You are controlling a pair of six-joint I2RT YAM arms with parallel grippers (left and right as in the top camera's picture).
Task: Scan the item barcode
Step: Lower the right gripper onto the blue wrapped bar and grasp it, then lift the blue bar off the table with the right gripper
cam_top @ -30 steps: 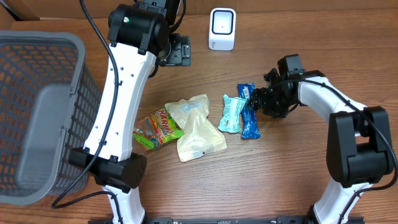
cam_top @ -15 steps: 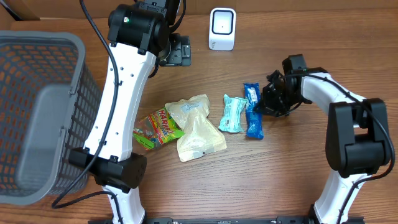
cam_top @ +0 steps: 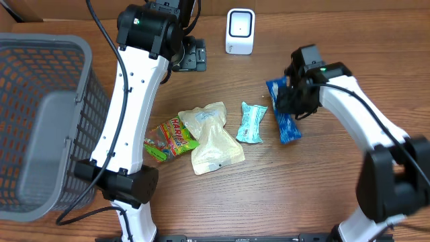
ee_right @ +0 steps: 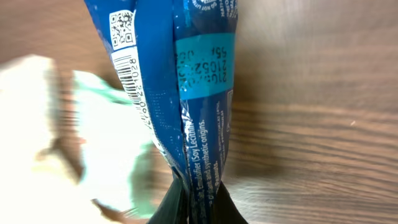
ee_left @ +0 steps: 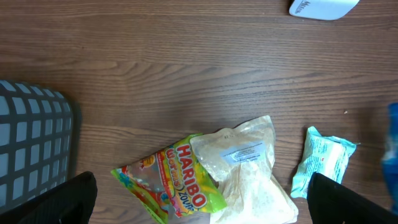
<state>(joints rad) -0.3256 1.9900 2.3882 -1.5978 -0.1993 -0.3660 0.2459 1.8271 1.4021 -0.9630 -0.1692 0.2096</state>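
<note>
My right gripper (cam_top: 291, 96) is shut on the middle of a blue snack packet (cam_top: 286, 119), which hangs above the table right of centre. In the right wrist view the packet (ee_right: 186, 87) rises from between my shut fingers (ee_right: 198, 200), and a barcode (ee_right: 127, 74) shows on its left side. The white scanner (cam_top: 240, 31) stands at the back centre, apart from the packet. My left gripper (cam_top: 191, 54) is held high near the back. It is open over the bags, with both dark fingertips (ee_left: 62, 202) at the bottom corners of its view.
A teal packet (cam_top: 251, 122), a white pouch (cam_top: 211, 138) and a Haribo bag (cam_top: 169, 139) lie side by side at mid-table. A grey mesh basket (cam_top: 40, 121) fills the left side. The scanner's edge (ee_left: 323, 7) shows at the top right of the left wrist view.
The right gripper closed on the blue packet and lifted it off the table. The left arm stayed still.
</note>
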